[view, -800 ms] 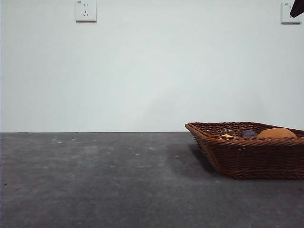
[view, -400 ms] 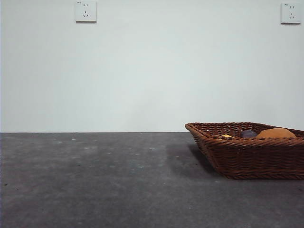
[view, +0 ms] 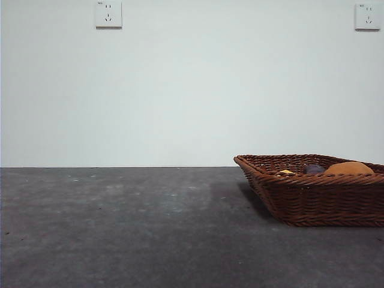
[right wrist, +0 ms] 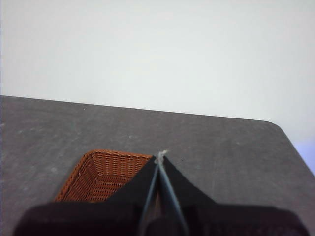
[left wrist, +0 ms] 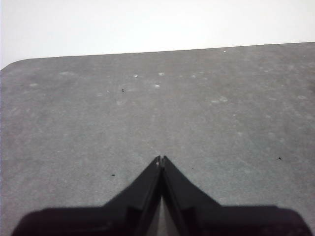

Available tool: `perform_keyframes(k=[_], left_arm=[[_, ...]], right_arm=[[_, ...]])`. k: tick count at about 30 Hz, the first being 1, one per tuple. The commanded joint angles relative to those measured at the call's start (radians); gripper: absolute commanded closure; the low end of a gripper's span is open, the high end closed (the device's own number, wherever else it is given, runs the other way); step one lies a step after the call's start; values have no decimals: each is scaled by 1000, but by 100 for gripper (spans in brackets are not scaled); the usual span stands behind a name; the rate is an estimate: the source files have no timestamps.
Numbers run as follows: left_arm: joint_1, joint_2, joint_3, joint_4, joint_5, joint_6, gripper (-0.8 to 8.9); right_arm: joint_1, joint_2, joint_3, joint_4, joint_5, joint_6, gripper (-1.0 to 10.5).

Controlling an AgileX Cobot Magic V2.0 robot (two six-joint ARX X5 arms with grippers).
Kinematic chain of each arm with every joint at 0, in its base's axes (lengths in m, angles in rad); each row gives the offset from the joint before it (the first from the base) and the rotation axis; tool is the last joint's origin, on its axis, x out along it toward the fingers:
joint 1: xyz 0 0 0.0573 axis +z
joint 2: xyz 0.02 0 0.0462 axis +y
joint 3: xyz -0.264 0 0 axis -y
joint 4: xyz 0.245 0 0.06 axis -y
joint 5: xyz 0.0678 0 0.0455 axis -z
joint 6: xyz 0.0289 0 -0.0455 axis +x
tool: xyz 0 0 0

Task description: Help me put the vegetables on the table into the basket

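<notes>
The brown wicker basket (view: 312,195) stands on the dark grey table (view: 132,228) at the right of the front view. Over its rim show the orange-brown potato (view: 349,168), a dark purple bit of the eggplant (view: 314,169) and a yellow tip of the corn (view: 286,172). My right gripper (right wrist: 161,158) is shut, raised above the basket (right wrist: 106,174), whose contents its jaws hide. My left gripper (left wrist: 161,159) is shut over bare table (left wrist: 147,108), away from the basket. Neither arm shows in the front view.
A white wall runs behind the table, with two sockets (view: 108,13) (view: 367,16) high up. The table's far edge and rounded corners show in both wrist views (left wrist: 10,66) (right wrist: 280,125).
A dark gripper tip at the top right corner of the front view a second ago has gone out of the picture. The basket and vegetables have not moved.
</notes>
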Motion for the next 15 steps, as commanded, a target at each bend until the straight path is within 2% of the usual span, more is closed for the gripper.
perform_keyframes(k=[1,7,15], left_arm=[[2,0,-10,10,3,-6,816],[2,0,-10,10,3,-6,816],[2,0,-10,10,3,-6,816]], right_arm=[[1,-74,-198,141,1,63,946],[1,-203,-511,345,16,165,946],[1,-322,-743,441,16,190,946]])
